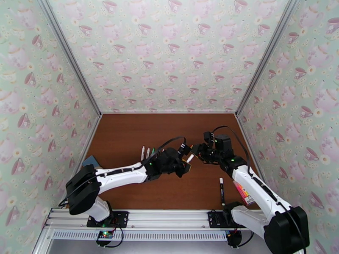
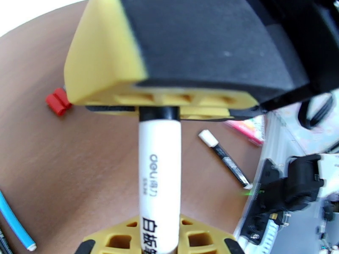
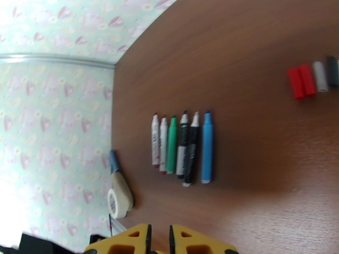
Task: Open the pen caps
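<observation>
Left gripper (image 2: 159, 242) clamped on white pen (image 2: 159, 166) barrel; right gripper (image 3: 160, 238) closed tight on its black cap (image 2: 159, 113), pen held above table (image 2: 84, 174); pull straight along pen axis, no bending, left grip firm; likely drop cap by loose caps (image 3: 313, 77), clear of pen row (image 3: 182, 147).

Left wrist: can't make out most of black plastic cap (image 2: 159, 114) on white plastic marker (image 2: 159, 166), buried in closed right end effector (image 2: 160, 107). Lose barrel's lower end at btm edge, inside clamped left end effector (image 2: 159, 242). See only half of small red plastic cap (image 2: 57, 102), rest behind yellow finger (image 2: 101, 68).

Right wrist: lose part of dark cap (image 3: 333, 71) at rt edge.

Top view: can't tell colours in row of pens (image 1: 143, 153), too small, partly under left arm (image 1: 123, 174).
</observation>
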`<state>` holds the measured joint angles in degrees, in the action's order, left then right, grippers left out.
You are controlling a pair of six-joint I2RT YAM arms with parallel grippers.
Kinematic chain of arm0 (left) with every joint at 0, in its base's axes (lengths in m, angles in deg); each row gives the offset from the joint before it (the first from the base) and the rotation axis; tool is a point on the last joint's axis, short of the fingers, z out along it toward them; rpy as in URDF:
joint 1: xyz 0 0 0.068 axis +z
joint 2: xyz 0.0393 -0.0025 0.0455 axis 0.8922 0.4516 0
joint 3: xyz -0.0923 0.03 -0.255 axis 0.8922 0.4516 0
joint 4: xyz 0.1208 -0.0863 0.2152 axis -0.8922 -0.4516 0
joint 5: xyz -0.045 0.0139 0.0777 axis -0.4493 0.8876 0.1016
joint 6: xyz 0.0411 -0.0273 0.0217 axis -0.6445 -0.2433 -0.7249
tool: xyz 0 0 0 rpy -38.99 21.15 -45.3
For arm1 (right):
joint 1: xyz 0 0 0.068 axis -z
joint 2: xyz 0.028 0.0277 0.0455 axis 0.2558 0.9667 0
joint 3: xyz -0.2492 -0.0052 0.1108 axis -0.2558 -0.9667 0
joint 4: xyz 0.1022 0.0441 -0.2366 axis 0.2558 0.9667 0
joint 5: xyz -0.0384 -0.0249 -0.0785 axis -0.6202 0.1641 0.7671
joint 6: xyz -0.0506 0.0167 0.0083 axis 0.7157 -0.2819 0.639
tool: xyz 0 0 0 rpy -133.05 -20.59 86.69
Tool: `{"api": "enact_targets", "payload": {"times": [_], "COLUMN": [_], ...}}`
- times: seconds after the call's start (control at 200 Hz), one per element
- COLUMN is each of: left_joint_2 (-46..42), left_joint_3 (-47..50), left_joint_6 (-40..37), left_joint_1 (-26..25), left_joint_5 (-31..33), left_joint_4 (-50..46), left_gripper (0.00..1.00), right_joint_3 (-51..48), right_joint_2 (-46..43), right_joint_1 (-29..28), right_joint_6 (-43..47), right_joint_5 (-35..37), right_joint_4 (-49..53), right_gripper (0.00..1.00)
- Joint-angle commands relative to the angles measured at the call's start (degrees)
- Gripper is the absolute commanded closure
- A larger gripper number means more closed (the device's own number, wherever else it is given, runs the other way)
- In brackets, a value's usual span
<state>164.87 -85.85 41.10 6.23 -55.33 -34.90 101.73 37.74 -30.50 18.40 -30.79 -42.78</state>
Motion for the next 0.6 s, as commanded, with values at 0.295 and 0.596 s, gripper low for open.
{"api": "enact_targets", "payload": {"times": [0.295,0.596], "left_joint_2": [-3.2,-10.2], "left_joint_3": [4.6,7.8], "left_joint_6": [6.4,5.1], "left_joint_1": [2.6,2.6], "left_joint_5": [-19.0,2.8], "left_joint_4": [1.3,-3.1], "left_gripper": [0.94,0.93], "right_joint_3": [2.3,13.2], "right_joint_2": [-1.5,8.4], "right_joint_1": [6.8,8.8], "right_joint_6": [4.0,18.5], "right_joint_5": [5.2,20.3], "right_joint_4": [-5.9,18.7], "right_gripper": [0.98,0.95]}}
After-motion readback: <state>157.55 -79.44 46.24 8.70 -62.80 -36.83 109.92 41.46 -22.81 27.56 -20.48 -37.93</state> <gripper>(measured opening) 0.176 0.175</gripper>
